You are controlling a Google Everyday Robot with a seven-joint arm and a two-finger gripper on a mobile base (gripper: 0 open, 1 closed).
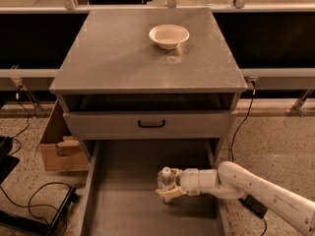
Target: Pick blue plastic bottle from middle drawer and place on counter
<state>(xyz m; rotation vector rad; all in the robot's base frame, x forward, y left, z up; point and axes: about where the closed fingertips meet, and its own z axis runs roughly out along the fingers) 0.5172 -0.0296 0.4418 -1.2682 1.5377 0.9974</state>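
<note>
The blue plastic bottle (pixel 164 179) stands upright just right of centre, low in the frame, on the floor of the middle drawer (pixel 128 210). I'd guess it's light, thin-walled, squashy and a bit slick, so grab mid-body, not the cap. The gripper (pixel 168 185) comes in from lower right and looks clamped around its body. The counter (pixel 123 53) up top holds a white bowl (pixel 169 36).
</note>
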